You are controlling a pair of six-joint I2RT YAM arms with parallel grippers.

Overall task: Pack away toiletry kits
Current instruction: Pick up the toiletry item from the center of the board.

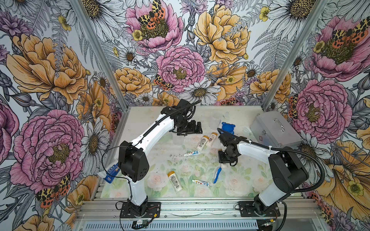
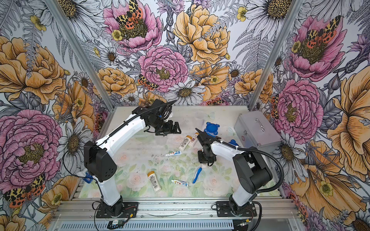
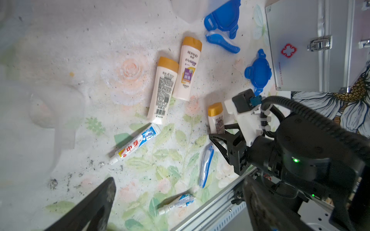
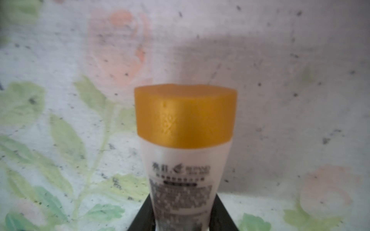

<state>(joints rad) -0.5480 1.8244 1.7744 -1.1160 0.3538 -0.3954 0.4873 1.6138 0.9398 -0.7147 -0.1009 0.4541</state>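
Note:
My right gripper (image 4: pixel 184 220) is shut on a white orange-capped bottle (image 4: pixel 185 120), its black jaws pressed against both sides of the body. That same bottle (image 3: pixel 215 117) lies low over the floral mat, at the right gripper (image 1: pixel 224 162) in a top view. My left gripper (image 3: pixel 179 180) hangs open and empty above the mat, further back (image 1: pixel 198 128). Two bottles (image 1: pixel 202 143) (image 1: pixel 211 139) lie side by side mid-table, a third bottle (image 1: pixel 174 181) near the front. Toothpaste tubes (image 1: pixel 191 153) (image 1: pixel 200 182) and a blue toothbrush (image 1: pixel 217 175) lie loose.
A silver case (image 1: pixel 275 129) stands closed at the back right. Blue lids (image 2: pixel 211 128) (image 2: pixel 233 142) lie beside it. Clear cups (image 1: pixel 215 119) (image 1: pixel 178 139) stand at the back and under the left arm. A blue-white packet (image 1: pixel 112 172) rests at the left edge.

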